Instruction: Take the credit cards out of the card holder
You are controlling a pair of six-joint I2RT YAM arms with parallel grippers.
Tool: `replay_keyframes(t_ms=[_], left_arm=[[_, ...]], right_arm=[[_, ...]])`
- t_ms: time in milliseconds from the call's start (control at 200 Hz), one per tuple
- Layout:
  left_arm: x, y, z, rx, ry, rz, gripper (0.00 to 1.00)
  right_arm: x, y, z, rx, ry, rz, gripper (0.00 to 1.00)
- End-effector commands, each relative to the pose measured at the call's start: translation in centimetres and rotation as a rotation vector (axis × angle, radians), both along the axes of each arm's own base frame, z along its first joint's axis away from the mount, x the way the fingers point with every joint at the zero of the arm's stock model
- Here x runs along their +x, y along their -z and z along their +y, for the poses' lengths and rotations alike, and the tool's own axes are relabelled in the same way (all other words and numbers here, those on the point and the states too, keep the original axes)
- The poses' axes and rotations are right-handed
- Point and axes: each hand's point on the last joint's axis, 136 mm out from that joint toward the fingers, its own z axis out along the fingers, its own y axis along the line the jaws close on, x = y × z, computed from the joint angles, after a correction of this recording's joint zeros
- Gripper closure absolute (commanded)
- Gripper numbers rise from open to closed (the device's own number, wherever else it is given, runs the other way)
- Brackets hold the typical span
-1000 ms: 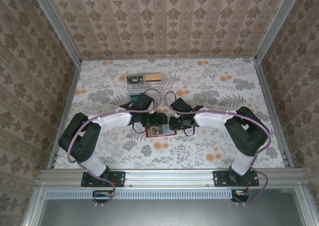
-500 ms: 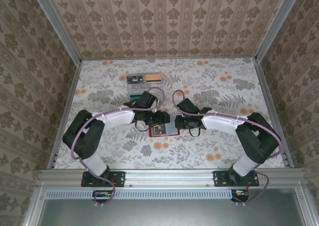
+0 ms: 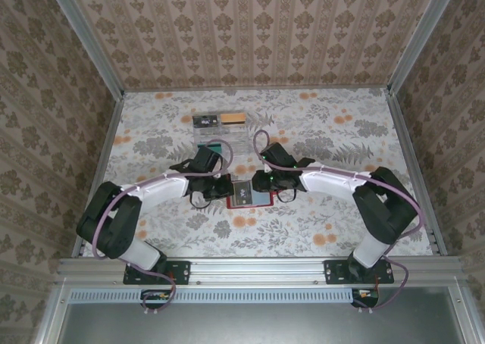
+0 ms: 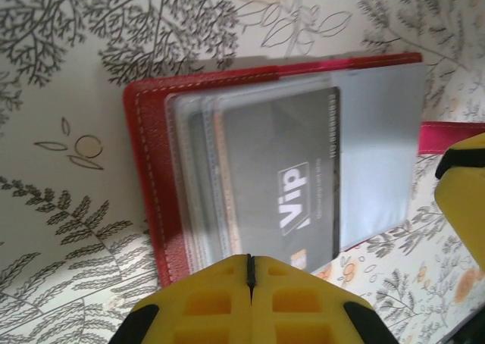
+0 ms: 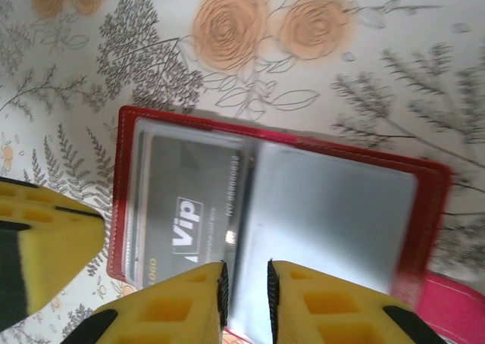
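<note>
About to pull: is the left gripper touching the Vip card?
Cannot tell. In the left wrist view the shut left gripper overlaps the near edge of the Vip card; the contact itself is hidden.

A floral table cover lies inside patterned walls and metal rails.

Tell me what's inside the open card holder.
Inside the card holder, a dark grey Vip card tops a fanned stack of clear sleeves, beside a pale grey-blue inner face. Whatever lies under that card is covered.
</note>
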Motion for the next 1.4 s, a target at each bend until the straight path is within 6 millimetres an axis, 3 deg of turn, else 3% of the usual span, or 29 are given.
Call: replay_keyframes(t_ms=[0,280,760,875,945,1390], left_arm=[[-0.4,1.4,0.5,0.028,0.001,0.022,1.00],[-0.7,2.3,0.6,0.042,0.001,0.045,1.00],[-1.0,3.0,0.3,0.050,0.008,0.066,1.00],[-1.0,3.1,0.3,0.052,0.007,0.068,1.00],[-1.1,3.2,0.5,0.066,0.003,0.073,1.00],[-1.5,3.9,1.8,0.118,-0.022,0.096,1.00]], right_arm=[[-0.8,0.9,1.5,0.049,-0.045,0.069,0.77],[-1.1,3.1,1.6,0.071,-0.033,0.143,0.77],[-1.4,3.9,2.3,0.118,-0.048,0.187,0.78],[-1.4,3.9,2.2,0.114,-0.044,0.188,0.87],[-1.4,3.9,2.0,0.113,-0.039,0.186,1.00],[-0.9,3.3,-1.4,0.092,0.025,0.163,1.00]])
